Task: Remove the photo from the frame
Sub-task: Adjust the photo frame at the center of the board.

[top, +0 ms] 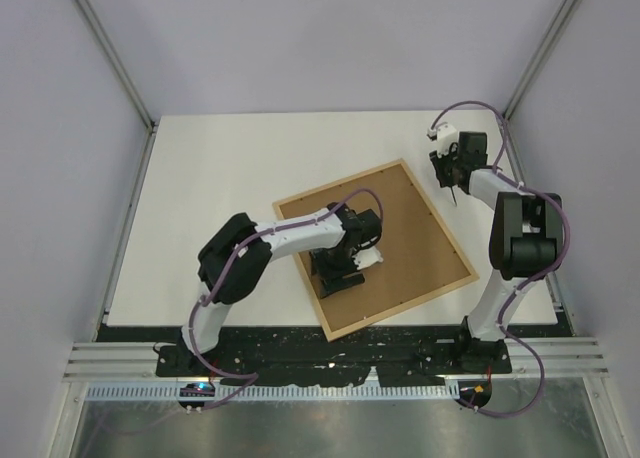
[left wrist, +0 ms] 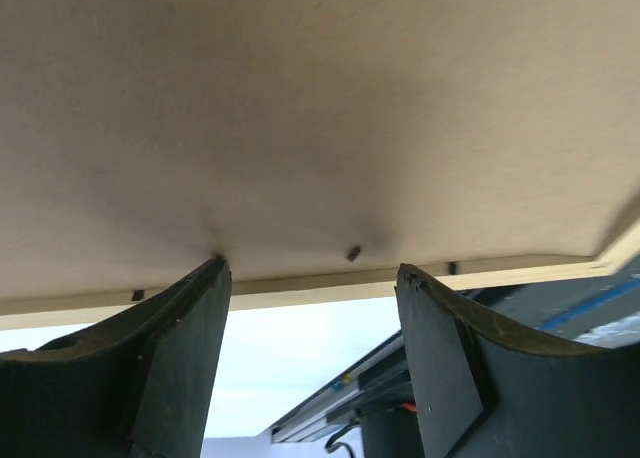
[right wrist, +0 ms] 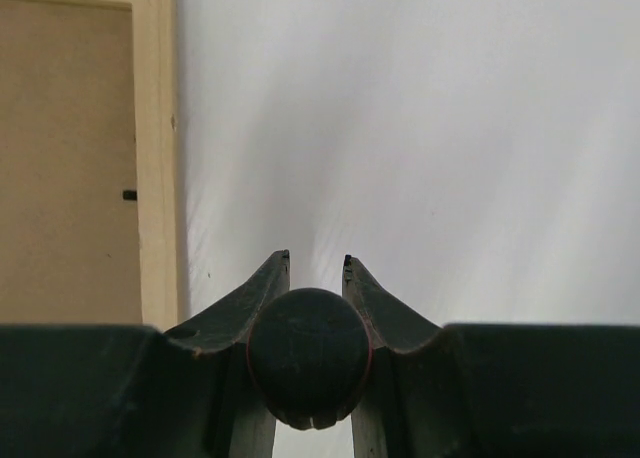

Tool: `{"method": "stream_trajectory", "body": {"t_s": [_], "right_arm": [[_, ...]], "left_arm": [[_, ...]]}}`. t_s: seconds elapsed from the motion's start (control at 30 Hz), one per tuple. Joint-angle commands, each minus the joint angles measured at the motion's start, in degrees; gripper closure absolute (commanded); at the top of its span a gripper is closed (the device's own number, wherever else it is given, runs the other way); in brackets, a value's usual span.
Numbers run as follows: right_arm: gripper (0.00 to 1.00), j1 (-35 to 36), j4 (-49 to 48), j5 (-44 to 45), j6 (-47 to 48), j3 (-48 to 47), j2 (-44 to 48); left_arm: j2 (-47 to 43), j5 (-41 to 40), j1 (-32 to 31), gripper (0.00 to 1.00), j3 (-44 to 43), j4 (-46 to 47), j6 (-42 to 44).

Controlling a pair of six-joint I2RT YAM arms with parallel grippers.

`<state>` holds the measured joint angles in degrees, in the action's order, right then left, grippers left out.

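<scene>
The top camera looks down from above and behind the arm bases onto the whole frame (top: 420, 263). The left wrist camera sits right against the frame (left wrist: 320, 128), facing its left edge. The right wrist camera, beside the frame's far right edge, looks down past the screwdriver (right wrist: 308, 353) at the table (right wrist: 450, 128), with the frame (right wrist: 70, 178) at its left. All three views share the frame.
</scene>
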<state>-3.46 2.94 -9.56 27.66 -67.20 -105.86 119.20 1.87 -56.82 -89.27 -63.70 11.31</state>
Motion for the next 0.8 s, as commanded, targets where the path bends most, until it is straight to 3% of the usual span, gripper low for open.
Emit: {"method": "stream_trajectory", "body": {"t_s": [0.0,0.2,0.37,0.57,0.77], "right_arm": [[0.92,3.3,-2.2,2.1,-0.5,-4.1,1.6],[0.92,3.5,8.2,9.1,9.0,-1.4,12.8],[0.92,3.5,16.6,16.6,15.5,6.4,22.6],[0.92,7.7,24.3,21.8,17.9,17.1,30.4],[0.92,12.7,24.7,27.4,18.1,26.2,33.6]], "left_arm": [[-2.7,6.6,1.8,0.28,-5.8,0.4,-5.4],[-2.9,5.1,13.7,0.28,-17.3,1.0,-9.4],[-1.7,-5.7,22.0,0.26,-25.1,2.9,-8.1],[4.5,-16.0,23.9,0.24,-29.3,4.5,-4.5],[10.0,-17.6,24.4,0.22,-33.0,2.9,-4.2]]}}
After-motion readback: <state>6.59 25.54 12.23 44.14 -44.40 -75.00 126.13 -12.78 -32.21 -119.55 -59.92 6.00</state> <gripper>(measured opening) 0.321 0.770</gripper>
